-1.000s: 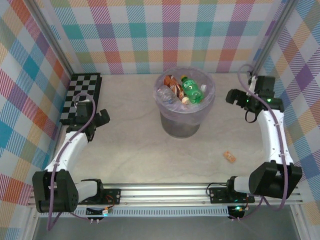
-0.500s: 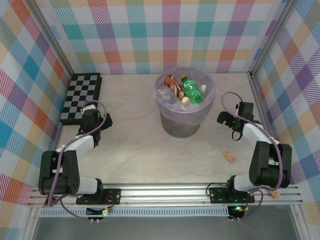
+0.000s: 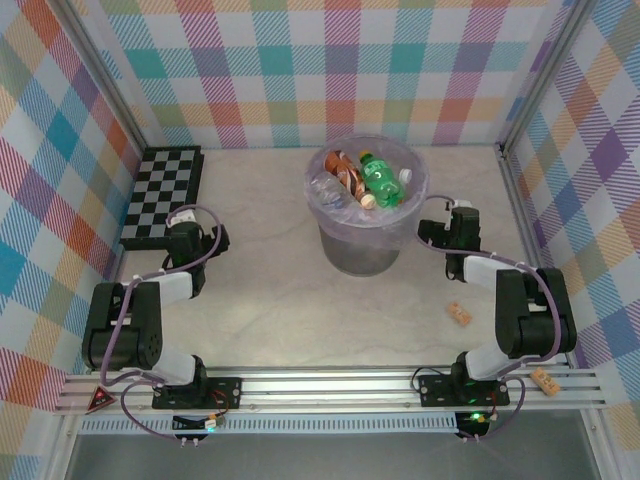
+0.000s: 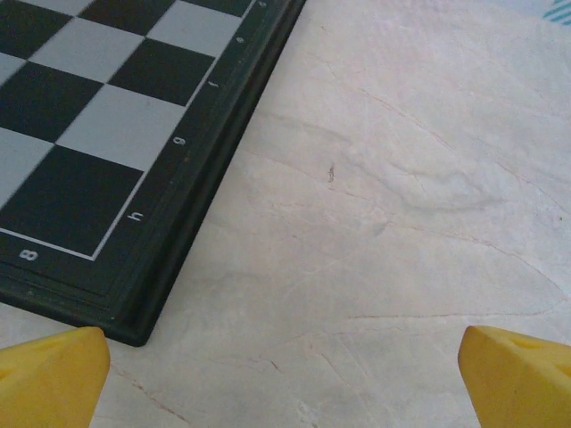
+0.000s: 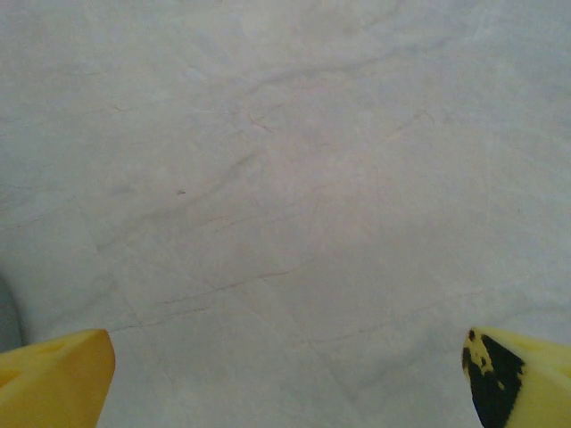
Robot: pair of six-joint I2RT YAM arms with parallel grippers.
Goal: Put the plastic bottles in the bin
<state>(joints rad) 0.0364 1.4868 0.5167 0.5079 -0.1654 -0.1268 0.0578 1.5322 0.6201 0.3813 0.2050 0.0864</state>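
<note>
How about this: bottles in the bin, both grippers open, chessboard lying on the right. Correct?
Not quite: the top external view shows the chessboard lying on the left. The bottles are in the bin; the left gripper and right gripper are open.

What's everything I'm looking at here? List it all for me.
Round grey translucent bin: one, purple-lined, far centre.
Plastic bottles: several, green, brown-red, clear, inside the bin.
Flat black-and-white chessboard: one, far left.
Small tan cork-like pieces: two, one on table, another on near rail, right side.
Pale marbled table: one, under everything.
Left gripper: one, yellow fingertips, open, by the chessboard's corner.
Right gripper: one, yellow fingertips, open, right of the bin.
</note>
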